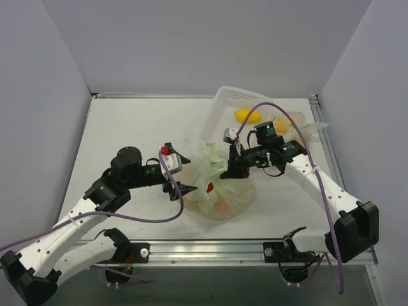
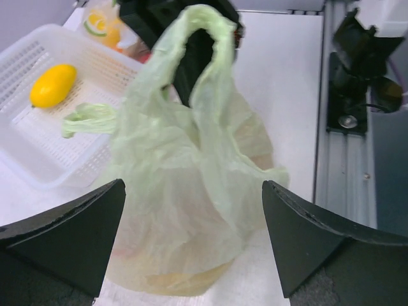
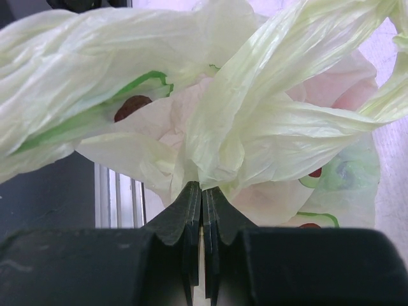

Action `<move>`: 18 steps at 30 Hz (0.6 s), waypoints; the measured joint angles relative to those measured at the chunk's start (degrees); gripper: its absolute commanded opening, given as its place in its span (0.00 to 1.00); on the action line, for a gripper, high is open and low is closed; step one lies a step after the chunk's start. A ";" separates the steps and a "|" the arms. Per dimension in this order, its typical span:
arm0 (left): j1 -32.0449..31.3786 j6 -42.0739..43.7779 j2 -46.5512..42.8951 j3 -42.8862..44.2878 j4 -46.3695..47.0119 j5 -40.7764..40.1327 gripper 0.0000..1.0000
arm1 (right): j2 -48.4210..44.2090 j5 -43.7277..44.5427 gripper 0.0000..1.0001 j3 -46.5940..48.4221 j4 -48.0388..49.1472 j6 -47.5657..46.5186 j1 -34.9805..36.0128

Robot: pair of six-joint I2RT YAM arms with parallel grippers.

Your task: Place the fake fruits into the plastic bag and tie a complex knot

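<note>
Left gripper [image 1: 191, 174]: your fingers stand wide apart, with the plastic bag [image 2: 191, 172] just ahead of their tips.
Right gripper [image 3: 203, 194]: your fingers are pinched together on a fold of the bag's top.
Fake fruits [image 1: 223, 205]: seemingly the orange blur inside the bag, below your right fingers.
Yellow fruit [image 2: 53, 85]: in the white basket [image 2: 25, 146], beyond the bag.

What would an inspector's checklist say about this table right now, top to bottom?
Surface: white table, flat, no spills seen.
Job's things: plastic bag stands upright, fruit showing through it; lemon lies outside, in the basket.
Clutter: white slotted basket behind the bag.
Grippers: left tool open, facing the bag's side; right tool shut on the bag's gathered top.
Cables: purple cables loop off both arms.
Surroundings: plain grey walls; metal rail in front.
</note>
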 measured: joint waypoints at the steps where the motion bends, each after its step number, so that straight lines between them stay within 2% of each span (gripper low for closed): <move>1: 0.02 -0.04 1.07 0.68 0.04 -1.75 0.97 | 0.00 0.02 0.00 0.00 0.00 0.00 0.04; 7: -0.11 -3.45 7.96 4.50 0.81 -7.28 0.98 | 0.00 0.55 0.00 0.02 -0.07 -0.04 0.35; 18: -9.46 -4.44 2.16 0.07 4.83 -16.68 0.97 | 0.00 0.94 0.00 0.02 -0.15 -0.04 0.35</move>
